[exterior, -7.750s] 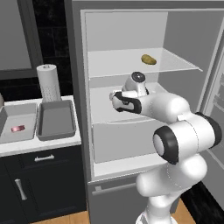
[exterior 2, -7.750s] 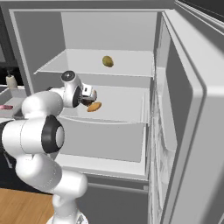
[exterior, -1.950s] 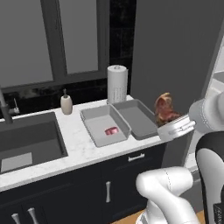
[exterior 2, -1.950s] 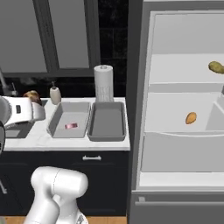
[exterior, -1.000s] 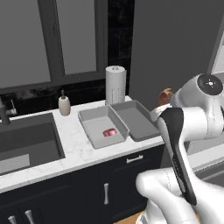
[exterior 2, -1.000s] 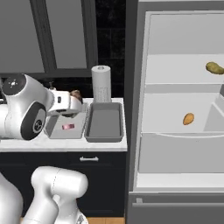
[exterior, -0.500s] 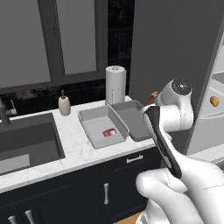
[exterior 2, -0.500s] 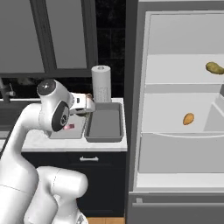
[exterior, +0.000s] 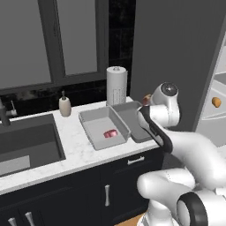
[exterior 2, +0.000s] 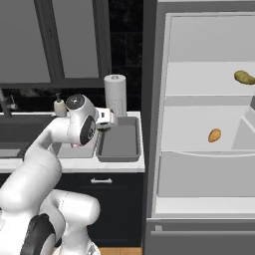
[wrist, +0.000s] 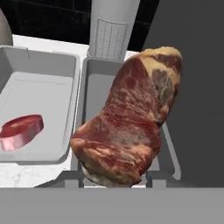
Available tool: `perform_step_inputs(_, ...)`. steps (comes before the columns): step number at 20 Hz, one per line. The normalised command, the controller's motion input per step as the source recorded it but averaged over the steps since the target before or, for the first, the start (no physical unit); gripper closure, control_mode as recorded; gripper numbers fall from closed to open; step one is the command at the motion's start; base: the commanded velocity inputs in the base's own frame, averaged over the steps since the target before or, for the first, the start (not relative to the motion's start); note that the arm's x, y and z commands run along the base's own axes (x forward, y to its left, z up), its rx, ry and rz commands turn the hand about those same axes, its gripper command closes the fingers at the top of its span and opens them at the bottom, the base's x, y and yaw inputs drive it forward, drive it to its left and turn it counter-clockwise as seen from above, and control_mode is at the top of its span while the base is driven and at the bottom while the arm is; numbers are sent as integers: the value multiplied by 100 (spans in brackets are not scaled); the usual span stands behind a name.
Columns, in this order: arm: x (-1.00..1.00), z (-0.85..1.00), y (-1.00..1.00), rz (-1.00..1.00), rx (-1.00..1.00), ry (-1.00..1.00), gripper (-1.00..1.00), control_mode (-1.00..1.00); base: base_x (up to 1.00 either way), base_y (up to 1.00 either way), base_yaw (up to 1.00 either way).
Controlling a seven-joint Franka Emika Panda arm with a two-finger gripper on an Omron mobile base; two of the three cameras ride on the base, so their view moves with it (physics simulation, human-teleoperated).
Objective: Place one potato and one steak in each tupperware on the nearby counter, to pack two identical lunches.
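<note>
At the far left of the left base view the dark sink (exterior: 26, 143) sits sunk in the white marbled tabletop (exterior: 77, 152), with a soap bottle (exterior: 65, 106) behind its right corner. Next comes the left tupperware (exterior: 104, 128), which has a small red steak (exterior: 110, 133) lying on its floor. The right tupperware (exterior 2: 119, 141) touches it side by side, in front of the paper towel roll (exterior: 116, 85). Above that right container the end effector (wrist: 117, 173) is closed on a large marbled steak (wrist: 131, 120), its fingers showing on either side of the meat's near end in the hand view. Half a second ago the arm held the meat nearer its base, and it has since edged a little forward toward the tray. Further right, the open fridge (exterior 2: 209, 124) holds two potatoes: one potato (exterior 2: 214, 135) on the middle shelf and another potato (exterior 2: 244, 76) on the shelf above.
</note>
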Motion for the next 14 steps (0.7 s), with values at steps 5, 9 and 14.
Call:
perform_step_inputs(5, 58, -42, -3, 0, 0, 8, 100, -100, 0, 0, 0)
perform_step_inputs(9, 52, -40, -3, 0, 0, 7, 100, -100, 0, 0, 0)
perform_step_inputs(14, 43, -40, -2, 0, 0, 3, -100, -100, 0, 0, 0)
